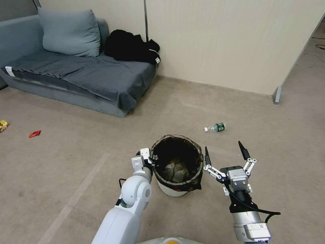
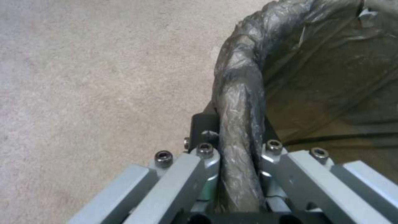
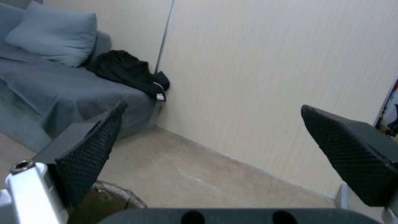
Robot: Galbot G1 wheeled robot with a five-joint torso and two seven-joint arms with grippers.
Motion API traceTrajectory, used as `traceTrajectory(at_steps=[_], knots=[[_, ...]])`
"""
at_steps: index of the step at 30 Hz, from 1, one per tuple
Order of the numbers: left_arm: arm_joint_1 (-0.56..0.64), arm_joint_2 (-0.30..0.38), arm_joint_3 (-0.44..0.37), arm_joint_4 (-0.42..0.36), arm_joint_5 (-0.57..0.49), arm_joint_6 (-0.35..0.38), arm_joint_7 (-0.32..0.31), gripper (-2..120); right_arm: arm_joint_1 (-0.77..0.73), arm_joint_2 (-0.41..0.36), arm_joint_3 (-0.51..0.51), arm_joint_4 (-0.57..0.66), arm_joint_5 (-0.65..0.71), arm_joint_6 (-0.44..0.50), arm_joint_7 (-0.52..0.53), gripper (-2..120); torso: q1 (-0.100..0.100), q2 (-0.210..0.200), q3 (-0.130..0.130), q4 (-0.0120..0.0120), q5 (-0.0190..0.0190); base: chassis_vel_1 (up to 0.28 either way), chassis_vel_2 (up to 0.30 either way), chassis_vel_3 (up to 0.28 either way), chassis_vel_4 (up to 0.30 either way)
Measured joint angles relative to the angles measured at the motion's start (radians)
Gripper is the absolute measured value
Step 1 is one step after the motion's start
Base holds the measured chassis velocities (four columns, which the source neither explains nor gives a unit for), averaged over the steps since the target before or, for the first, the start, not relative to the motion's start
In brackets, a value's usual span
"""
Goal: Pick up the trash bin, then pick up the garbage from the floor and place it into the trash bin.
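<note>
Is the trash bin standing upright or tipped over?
Upright. The trash bin has its mouth facing up, liner folded over the rim, with the left gripper clamped on that rim.

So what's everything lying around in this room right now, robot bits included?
Trash bin: one, white with dark liner bag, on the floor between the grippers.
Bottle: one, clear with green label, lying on the floor beyond the bin.
Red wrapper: one, on the floor at far left.
Yellow wrapper: one, at the left edge.
Floor: beige-grey carpet with paler lines.
Sofa: one, grey, against the wall.
Pillow: one, grey-blue, on the sofa.
Black clothing: one heap, on the sofa's end.
Left gripper: shut on the bin's rim.
Right gripper: open, right of the bin.
</note>
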Motion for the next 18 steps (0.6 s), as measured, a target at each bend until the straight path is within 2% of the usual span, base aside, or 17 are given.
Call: traceTrajectory(at_steps=[18], knots=[[0.045,-0.016,-0.021,-0.044,0.036,0.007,-0.005,1,-0.001,0.000,-0.001,0.006,-0.011,0.020,0.004,100,0.000,0.000,0.000,-0.0004,-0.0007,0.000,0.000,0.000,0.000]])
